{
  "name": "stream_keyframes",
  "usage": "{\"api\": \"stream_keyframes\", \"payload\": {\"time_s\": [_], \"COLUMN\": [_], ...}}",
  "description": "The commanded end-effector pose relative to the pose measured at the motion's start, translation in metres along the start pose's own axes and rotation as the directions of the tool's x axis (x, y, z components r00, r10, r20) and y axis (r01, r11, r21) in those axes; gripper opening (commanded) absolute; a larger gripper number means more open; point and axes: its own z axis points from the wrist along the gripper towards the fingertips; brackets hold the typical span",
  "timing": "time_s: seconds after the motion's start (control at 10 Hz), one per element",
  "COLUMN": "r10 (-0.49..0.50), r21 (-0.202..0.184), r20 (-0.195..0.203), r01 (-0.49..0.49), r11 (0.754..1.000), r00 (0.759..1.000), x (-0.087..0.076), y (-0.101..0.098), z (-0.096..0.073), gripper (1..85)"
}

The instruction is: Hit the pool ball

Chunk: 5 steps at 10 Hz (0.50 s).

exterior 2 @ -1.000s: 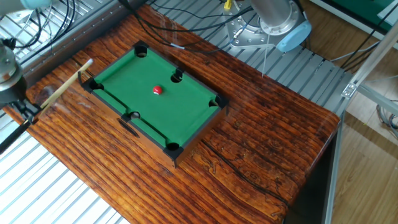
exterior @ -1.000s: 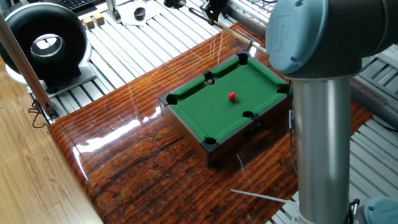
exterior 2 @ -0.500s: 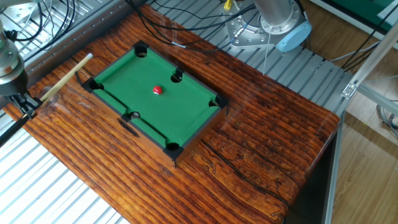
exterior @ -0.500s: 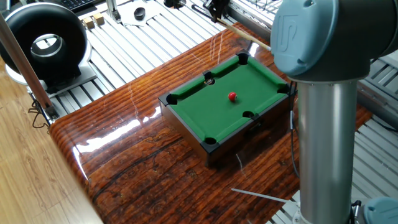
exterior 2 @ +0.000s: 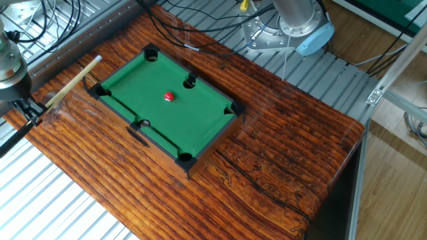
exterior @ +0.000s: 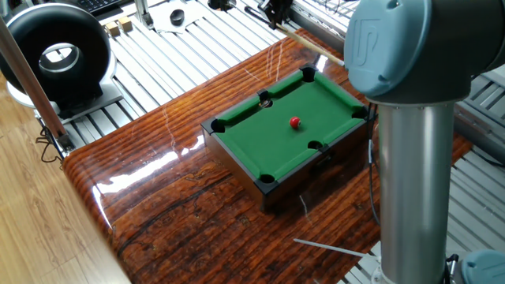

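We see a glossy, dark reddish-brown wooden tabletop (exterior: 181, 197) with a strong grain, set on a ribbed metal frame. On it stands a miniature pool table (exterior: 289, 126) with green felt, a dark wooden box body and black pocket holes at the corners and the middles of the long sides.

The grey UR5 arm (exterior: 414, 150) fills the right of one fixed view: a thick upright metal tube topped by a blue-grey joint cap, rising from beside the near right edge of the tabletop. In the other fixed view we see its base (exterior 2: 293, 20) beyond the far edge of the tabletop, while its far end reaches the left edge of the picture.

There the black hand (exterior 2: 25, 110) sits low at the tabletop's left corner, closed around the butt of a slim, light wooden cue stick (exterior 2: 72, 83). The cue lies at a slant, its pale tip close to the corner pocket at the short end of the pool table, just outside the rail. In one fixed view the cue (exterior: 312, 46) shows beyond the far corner pocket.

The tiny glossy red pool ball (exterior: 295, 122) rests on the felt near the middle, apart from every pocket and well apart from the cue tip.
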Motion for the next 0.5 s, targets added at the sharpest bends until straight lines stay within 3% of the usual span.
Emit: {"api": "stream_keyframes", "payload": {"time_s": [0.0, 0.2, 0.4], "r10": [0.139, 0.14, 0.156], "r21": [-0.03, -0.053, -0.031], "r20": [0.018, 0.029, 0.037], "r01": [-0.138, -0.139, -0.155], "r11": [0.99, 0.989, 0.987], "r00": [0.99, 0.99, 0.987], "x": [-0.006, -0.003, 0.007], "y": [0.016, 0.046, 0.069], "z": [-0.003, -0.001, 0.003], "gripper": [1.0, 1.0, 1.0]}}
